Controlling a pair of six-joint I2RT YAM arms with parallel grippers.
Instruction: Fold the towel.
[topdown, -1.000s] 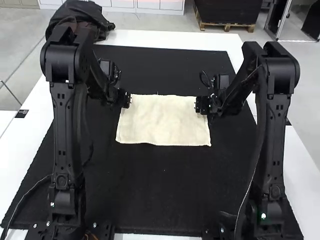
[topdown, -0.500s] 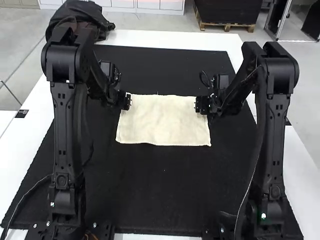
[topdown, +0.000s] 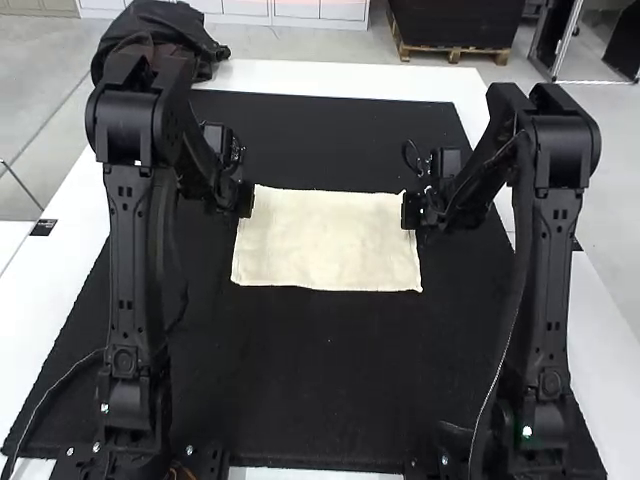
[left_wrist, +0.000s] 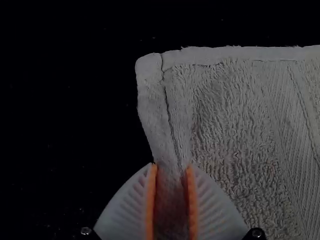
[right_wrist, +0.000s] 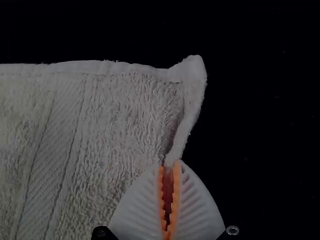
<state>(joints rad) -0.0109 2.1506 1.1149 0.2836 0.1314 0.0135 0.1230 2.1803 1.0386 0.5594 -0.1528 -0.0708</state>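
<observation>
Towel (topdown: 325, 250) is lying spread on the black mat (topdown: 325, 380), between the two arms.

At its far left corner, the left hand (topdown: 244, 202) is straddling the side edge, its orange pads (left_wrist: 150, 200) standing a little apart with hem running between them. At the far right corner, the right hand (topdown: 411, 211) is holding the side hem, its pads (right_wrist: 175, 192) closing narrowly on the cloth and the edge rumpling just ahead of them. The near edge is running nearly straight, with mat extending from it toward the arms' bases. White surface (topdown: 350, 77) is bordering the mat; a dark bundle (topdown: 165, 35) is resting at the far left.
</observation>
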